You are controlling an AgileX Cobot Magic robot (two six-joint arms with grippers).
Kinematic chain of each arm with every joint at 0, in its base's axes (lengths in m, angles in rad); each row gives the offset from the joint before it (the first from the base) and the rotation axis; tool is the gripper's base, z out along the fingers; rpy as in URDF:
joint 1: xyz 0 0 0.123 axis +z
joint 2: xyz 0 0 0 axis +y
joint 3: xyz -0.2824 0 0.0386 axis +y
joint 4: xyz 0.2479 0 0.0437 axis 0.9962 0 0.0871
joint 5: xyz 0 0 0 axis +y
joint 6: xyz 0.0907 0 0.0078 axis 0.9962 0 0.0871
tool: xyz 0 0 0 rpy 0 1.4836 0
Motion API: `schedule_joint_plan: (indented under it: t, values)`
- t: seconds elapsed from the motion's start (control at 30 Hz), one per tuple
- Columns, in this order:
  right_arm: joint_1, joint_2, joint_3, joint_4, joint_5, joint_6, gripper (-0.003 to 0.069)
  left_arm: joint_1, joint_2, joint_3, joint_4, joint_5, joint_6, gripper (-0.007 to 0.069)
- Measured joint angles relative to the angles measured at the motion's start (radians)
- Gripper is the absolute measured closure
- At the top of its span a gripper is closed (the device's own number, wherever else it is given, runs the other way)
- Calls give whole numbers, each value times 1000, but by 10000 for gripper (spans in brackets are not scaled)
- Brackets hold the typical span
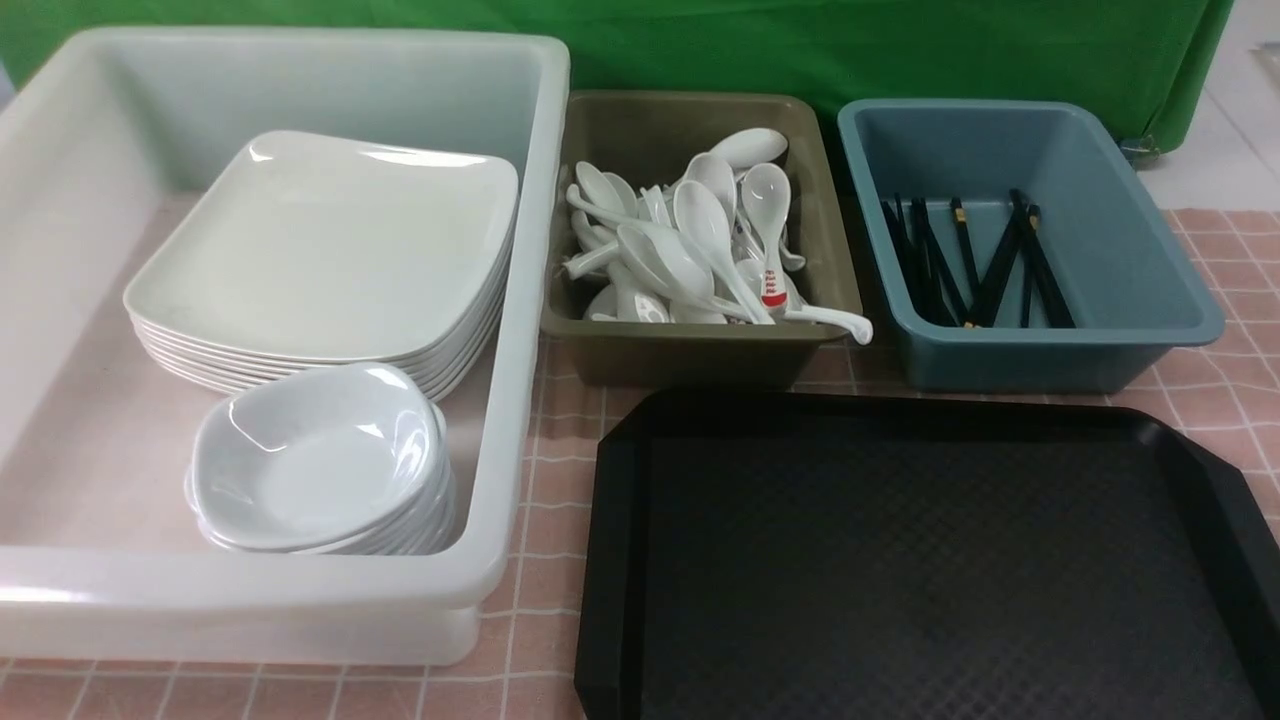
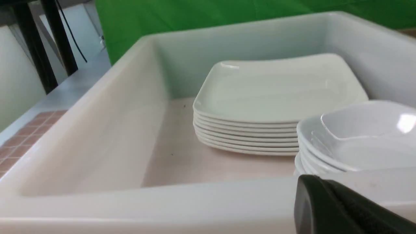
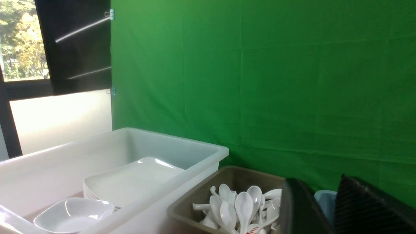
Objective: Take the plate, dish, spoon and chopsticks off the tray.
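Observation:
The black tray (image 1: 900, 580) lies at the front right with nothing on it. White square plates are stacked in the white tub, the top plate (image 1: 330, 250) (image 2: 276, 87) (image 3: 133, 178) bare. In front of them is a stack of small dishes (image 1: 310, 460) (image 2: 367, 136) (image 3: 71, 216). White spoons (image 1: 700, 230) (image 3: 243, 204) fill the olive bin. Black chopsticks (image 1: 985, 270) lie in the blue-grey bin. Neither gripper shows in the front view. My left gripper (image 2: 307, 185) is shut and empty, just outside the tub's near wall. My right gripper (image 3: 317, 183) is open and empty, on the near side of the bins.
The white tub (image 1: 520, 300) takes up the left side. Behind the tray stand the olive bin (image 1: 690, 355) and the blue-grey bin (image 1: 1050, 360). One spoon with red markings (image 1: 772, 290) lies among the others. A green cloth hangs at the back.

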Motion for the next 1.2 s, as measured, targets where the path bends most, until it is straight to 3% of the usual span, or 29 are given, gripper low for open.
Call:
schedule_joint_plan:
  t: [0.6, 0.87, 1.2]
  values:
    - [0, -1, 0, 0, 0, 2, 419, -18, 0, 1, -15, 27, -4, 620]
    - [0, -1, 0, 0, 0, 2, 419, -107, 0, 1, -12, 27, 2, 620]
    - [0, -1, 0, 1, 0, 2, 419, -108, 0, 1, -12, 27, 7, 620]
